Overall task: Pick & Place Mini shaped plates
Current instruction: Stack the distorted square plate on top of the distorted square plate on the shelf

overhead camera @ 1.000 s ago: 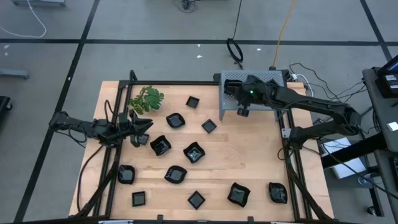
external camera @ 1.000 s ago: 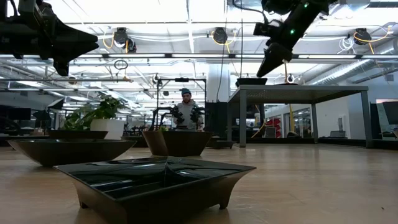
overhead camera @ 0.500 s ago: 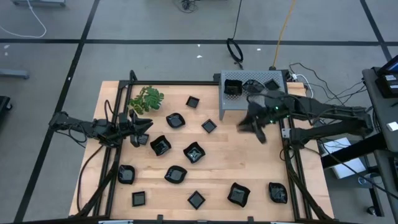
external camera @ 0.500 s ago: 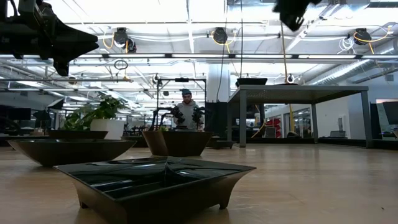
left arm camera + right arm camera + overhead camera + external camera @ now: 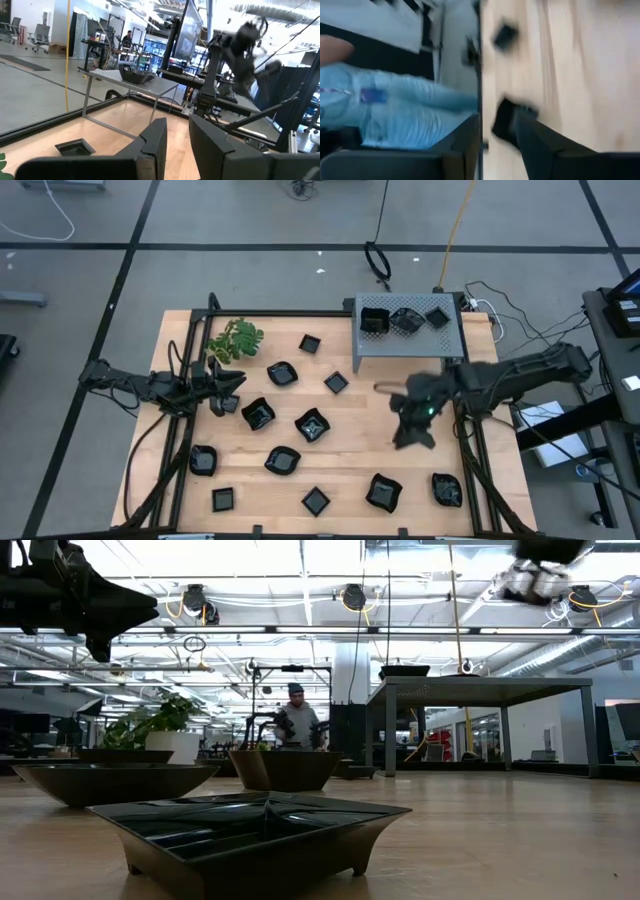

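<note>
Several small glossy black mini shaped plates lie flat on the wooden table [image 5: 350, 440], among them one [image 5: 312, 424] near the middle and two [image 5: 384, 492], [image 5: 447, 489] at the near right. Three more lie on the grey perforated stand [image 5: 410, 345] at the far right. My right gripper [image 5: 411, 436] is blurred, above bare wood near those two plates. Its fingers [image 5: 470, 137] stand apart with nothing between them. My left gripper [image 5: 230, 385] hovers at the table's left side, slightly open and empty, as the left wrist view shows [image 5: 177, 145].
A green leafy sprig [image 5: 235, 340] lies at the far left. A black frame rail [image 5: 465, 450] runs along the table's right edge. Bare wood lies between the stand and the near-right plates. A person [image 5: 298, 720] stands in the room far behind the table.
My right gripper has swung away from the grey stand toward the table's near edge and turned about as it went, keeping about the same height. It now hangs over the bare wood at the right. The three plates on the stand now show uncovered.
</note>
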Robot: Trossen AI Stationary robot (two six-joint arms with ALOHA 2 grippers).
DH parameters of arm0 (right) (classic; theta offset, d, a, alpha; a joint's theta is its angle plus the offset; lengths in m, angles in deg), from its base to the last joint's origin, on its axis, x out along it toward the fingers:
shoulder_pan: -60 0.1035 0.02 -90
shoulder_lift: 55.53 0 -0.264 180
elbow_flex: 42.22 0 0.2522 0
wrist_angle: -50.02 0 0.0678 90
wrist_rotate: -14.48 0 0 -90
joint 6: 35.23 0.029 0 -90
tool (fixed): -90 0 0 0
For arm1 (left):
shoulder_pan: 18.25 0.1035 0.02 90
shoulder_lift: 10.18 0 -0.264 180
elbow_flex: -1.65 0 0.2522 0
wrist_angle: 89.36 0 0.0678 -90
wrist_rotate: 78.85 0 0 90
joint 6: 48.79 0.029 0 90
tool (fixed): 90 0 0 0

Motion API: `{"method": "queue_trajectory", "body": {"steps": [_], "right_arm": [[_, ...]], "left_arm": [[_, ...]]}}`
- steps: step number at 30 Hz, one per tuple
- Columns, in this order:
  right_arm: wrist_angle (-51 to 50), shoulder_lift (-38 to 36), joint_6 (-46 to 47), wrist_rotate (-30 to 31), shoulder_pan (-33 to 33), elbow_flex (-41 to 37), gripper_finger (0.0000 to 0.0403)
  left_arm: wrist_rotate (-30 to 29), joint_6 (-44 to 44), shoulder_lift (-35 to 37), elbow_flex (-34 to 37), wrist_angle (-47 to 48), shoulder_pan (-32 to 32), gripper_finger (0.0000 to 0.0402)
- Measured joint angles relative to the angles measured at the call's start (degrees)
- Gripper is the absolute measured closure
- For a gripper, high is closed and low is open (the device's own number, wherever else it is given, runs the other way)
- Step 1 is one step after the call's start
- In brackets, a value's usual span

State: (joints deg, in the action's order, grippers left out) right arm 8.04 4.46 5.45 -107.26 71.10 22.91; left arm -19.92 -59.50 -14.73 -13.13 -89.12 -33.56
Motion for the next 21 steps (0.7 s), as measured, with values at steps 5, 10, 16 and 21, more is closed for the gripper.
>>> {"method": "queue_trajectory", "body": {"steps": [5, 10, 16, 21], "right_arm": [[12.6, 1.2, 11.6, 1.6, 8.0, -11.8, 0.0252], [30.6, 4.7, 17.5, 12.3, 16.2, -19.9, 0.0247], [31.2, 10.6, 11.0, 24.0, 20.4, -20.4, 0.0254], [36.5, 16.2, 11.1, 23.9, 22.1, -20.1, 0.0254]], "left_arm": [[0.0, 0.0, 0.0, 0.0, 0.0, 0.0, 0.0316], [0.0, 0.0, 0.0, 0.0, 0.0, 0.0, 0.0316], [0.0, 0.0, 0.0, 0.0, 0.0, 0.0, 0.0316], [0.0, 0.0, 0.0, 0.0, 0.0, 0.0, 0.0316]]}}
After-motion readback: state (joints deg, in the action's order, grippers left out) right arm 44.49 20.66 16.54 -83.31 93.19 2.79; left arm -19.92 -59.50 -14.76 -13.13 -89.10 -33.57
